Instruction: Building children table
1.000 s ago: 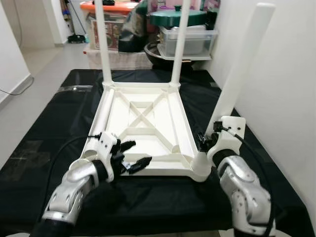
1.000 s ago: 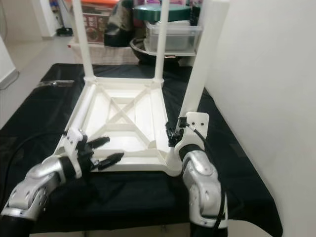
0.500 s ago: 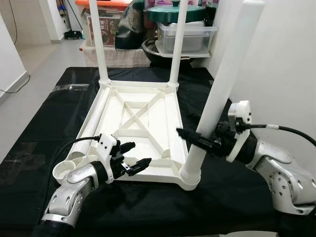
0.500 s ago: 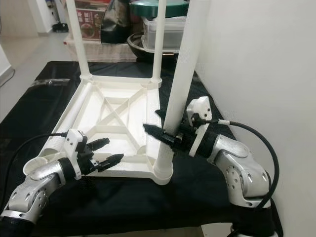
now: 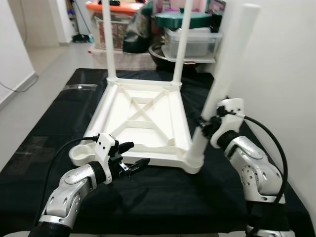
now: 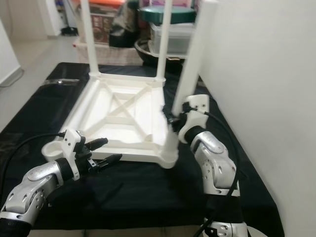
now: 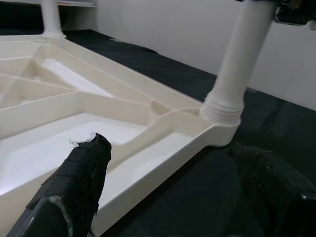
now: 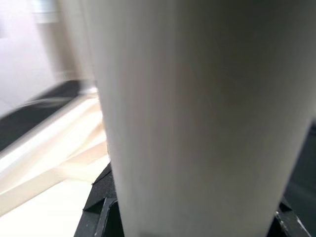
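The left gripper (image 5: 131, 157) hovers low over the black sheet (image 5: 163, 197) at the near edge of the upturned white table top (image 5: 143, 116). Its two black fingers (image 7: 79, 173) are spread apart and hold nothing; one lies against the near rim of the table top, the other over the sheet just in front of it. Just to the left of this gripper sits the empty round socket (image 5: 81, 155) at the table top's near left corner. A loose white leg (image 5: 101, 118) lies along the left edge of the table top, running back from that socket.

At the far end, two white legs stand upright in the far corners, one on the left (image 5: 109, 37) and one on the right (image 5: 182, 42). Behind them are plastic boxes (image 5: 190, 42) and a green lid (image 5: 180, 19).

To the right, a fourth leg (image 5: 224, 64) stands in the near right corner socket (image 5: 192, 160), leaning a little to the right, close to the white wall (image 5: 281, 74). The right gripper (image 5: 203, 127) is clamped around this leg just above the socket, and the leg looms large and close in the right wrist view (image 8: 197, 113), with black fingers on either side of it.
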### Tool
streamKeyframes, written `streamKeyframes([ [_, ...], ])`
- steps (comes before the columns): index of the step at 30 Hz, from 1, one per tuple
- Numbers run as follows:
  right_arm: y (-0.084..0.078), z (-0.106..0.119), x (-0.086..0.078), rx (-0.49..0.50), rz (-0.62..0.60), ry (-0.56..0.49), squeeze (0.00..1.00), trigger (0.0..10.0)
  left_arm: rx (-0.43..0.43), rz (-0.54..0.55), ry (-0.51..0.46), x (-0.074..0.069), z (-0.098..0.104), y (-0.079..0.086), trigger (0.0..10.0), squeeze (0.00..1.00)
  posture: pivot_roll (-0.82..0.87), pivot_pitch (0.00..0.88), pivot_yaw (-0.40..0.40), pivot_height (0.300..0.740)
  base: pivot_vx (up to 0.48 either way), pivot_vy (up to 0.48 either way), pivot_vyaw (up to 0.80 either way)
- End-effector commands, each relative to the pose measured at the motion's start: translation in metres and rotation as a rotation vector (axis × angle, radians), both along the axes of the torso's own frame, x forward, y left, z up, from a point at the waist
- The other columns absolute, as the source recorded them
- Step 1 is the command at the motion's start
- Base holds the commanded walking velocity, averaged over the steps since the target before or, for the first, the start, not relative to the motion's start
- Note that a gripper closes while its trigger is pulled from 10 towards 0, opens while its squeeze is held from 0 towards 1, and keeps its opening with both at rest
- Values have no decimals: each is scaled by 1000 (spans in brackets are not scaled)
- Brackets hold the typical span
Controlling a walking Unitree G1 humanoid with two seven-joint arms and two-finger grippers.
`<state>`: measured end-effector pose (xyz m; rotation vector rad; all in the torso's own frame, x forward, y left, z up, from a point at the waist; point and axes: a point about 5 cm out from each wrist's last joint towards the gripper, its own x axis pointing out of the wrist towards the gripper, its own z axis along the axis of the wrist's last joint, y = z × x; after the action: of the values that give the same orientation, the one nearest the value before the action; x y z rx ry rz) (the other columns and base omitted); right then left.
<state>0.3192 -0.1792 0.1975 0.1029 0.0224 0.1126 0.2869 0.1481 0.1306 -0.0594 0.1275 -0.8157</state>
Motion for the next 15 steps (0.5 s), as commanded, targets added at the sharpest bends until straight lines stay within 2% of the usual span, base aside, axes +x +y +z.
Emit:
streamKeyframes([
  [1,-13,-30,-16,-1,-210,181,0,0,-3,5,22,-2,-3,3,10000,0,95,0,-80,740,0,0,0],
  [2,-13,-30,-16,-1,-210,181,0,0,-3,5,22,-2,-3,3,10000,0,95,0,-80,740,0,0,0],
  [3,4,-26,-26,13,-214,172,0,10000,-3,2,27,-3,-4,2,10000,0,92,0,-69,740,0,0,0],
  [4,22,-20,-33,18,-166,143,0,10000,-3,-1,31,-3,-4,2,10000,0,87,0,-61,740,0,0,0],
  [5,22,-20,-33,18,-166,143,0,10000,-3,-1,31,-3,-4,2,10000,0,87,0,-61,740,0,0,0],
  [6,40,-13,-37,60,-64,96,0,10000,-1,-5,32,-2,-4,1,10000,0,80,0,-52,740,0,0,0],
  [7,51,-8,-38,87,-7,66,0,10000,0,-8,33,-1,-4,1,10000,0,80,0,-52,740,0,0,0],
  [8,51,-8,-38,87,-7,66,0,10000,0,-8,33,-1,-4,1,10000,0,80,0,-52,740,0,0,0],
  [9,54,-4,-37,123,26,36,1000,10000,2,-11,32,0,-4,0,10000,0,80,0,-51,740,0,0,0],
  [10,56,2,-35,155,148,4,1000,10000,1,-14,27,2,-2,-1,10000,0,82,0,-59,740,0,0,0],
  [11,56,2,-35,155,148,4,1000,10000,1,-14,27,2,-2,-1,10000,0,82,0,-59,740,0,0,0],
  [12,54,10,-34,162,299,-35,1000,10000,0,-15,22,3,-1,-1,10000,0,82,0,-63,740,0,0,0],
  [13,54,10,-34,162,299,-35,1000,10000,0,-15,22,3,-1,-1,10000,0,82,0,-63,740,0,0,0],
  [14,52,17,-34,164,406,-60,1000,10000,-1,-15,19,4,0,-2,10000,0,82,0,-65,740,0,0,0],
  [15,52,17,-34,164,406,-60,1000,10000,-1,-15,19,4,0,-2,10000,0,82,0,-65,740,0,0,0],
])
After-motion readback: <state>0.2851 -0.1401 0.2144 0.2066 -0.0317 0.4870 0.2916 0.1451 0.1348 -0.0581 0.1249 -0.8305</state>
